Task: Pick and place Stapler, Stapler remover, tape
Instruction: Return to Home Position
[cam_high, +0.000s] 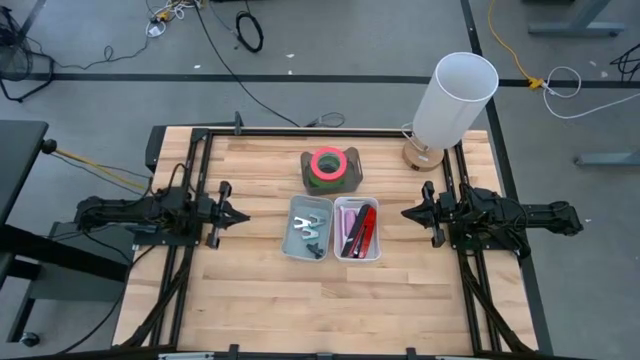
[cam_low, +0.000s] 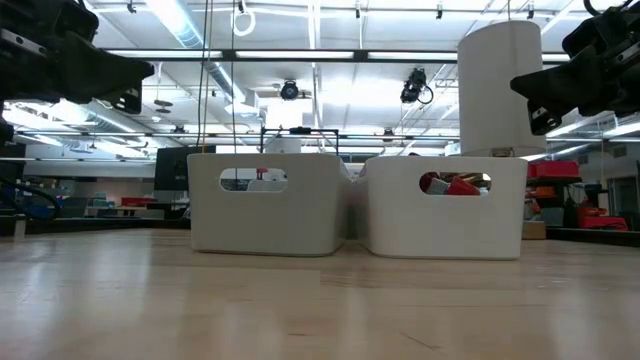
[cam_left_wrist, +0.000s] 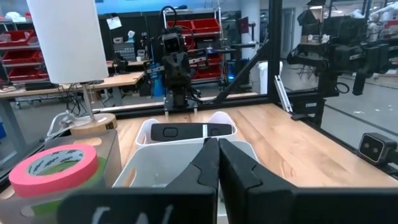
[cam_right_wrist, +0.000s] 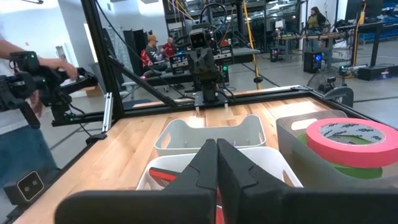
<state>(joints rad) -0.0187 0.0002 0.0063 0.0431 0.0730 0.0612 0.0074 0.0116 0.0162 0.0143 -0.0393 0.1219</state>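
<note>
High view, middle of the frame: red stapler (cam_high: 366, 228) inside the white bin (cam_high: 379, 236), lying flat, long axis running top to bottom of the picture with a slight lean, nose end not made out. Just left, touching that bin, the gray bin (cam_high: 292, 232) with the staple removers (cam_high: 311, 233) inside, pale ones toward the top of the frame, dark toward the bottom. Above both bins, the dark bin (cam_high: 352, 180) holding the pink tape (cam_high: 315, 166), flat, hole facing up, stacked on a green roll. Left gripper (cam_high: 243, 213) at the left of the frame, pointing right toward the bins, well apart from them, fingers pressed together with nothing between. Right gripper (cam_high: 405, 212) at the right, pointing left, likewise closed on nothing and apart from the bins. White lamp (cam_high: 455, 95) at the upper right corner of the wooden table (cam_high: 260, 290). Low view: red of the stapler showing through the handle slot of the right-hand bin.
</note>
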